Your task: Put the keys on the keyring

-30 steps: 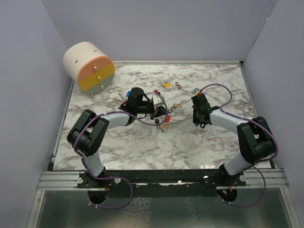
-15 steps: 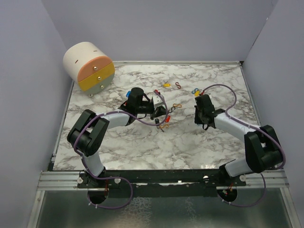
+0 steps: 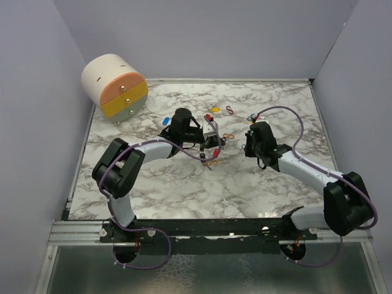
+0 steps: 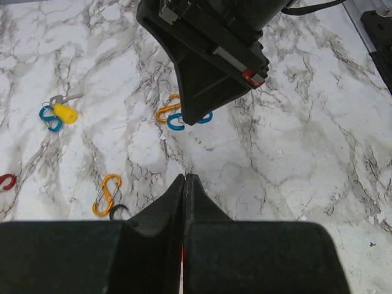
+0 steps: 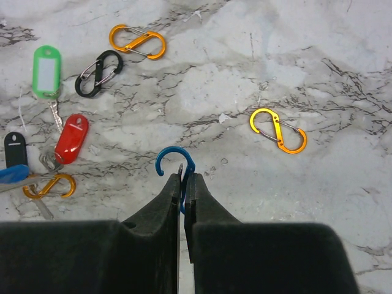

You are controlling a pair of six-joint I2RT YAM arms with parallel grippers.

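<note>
Your right fingers [image 5: 160, 205] clenched on blue clip [image 5: 176, 160]. Your left fingers [image 4: 165, 205] pressed shut, contents unclear. Keys lie on bench [image 5: 343, 61] near blue clip: red tag [image 5: 71, 138], green tag [image 5: 46, 71], black tag [image 5: 15, 149]. Risk: thin clip twists in grip, misses tag ring.

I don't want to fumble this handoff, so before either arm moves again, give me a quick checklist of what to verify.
1. Right gripper shut on the blue S-shaped clip: ok.
2. The clip's hook sticks out past the jaws, free to take a key: ok.
3. Left gripper shut: ok. Whether it holds a key: cannot tell; only a red sliver shows between its jaws.
4. The two grippers face each other closely over the marble table: ok.
5. Keys threaded on the held clip: not ok. The red key tag and green key tag lie on the table.
</note>
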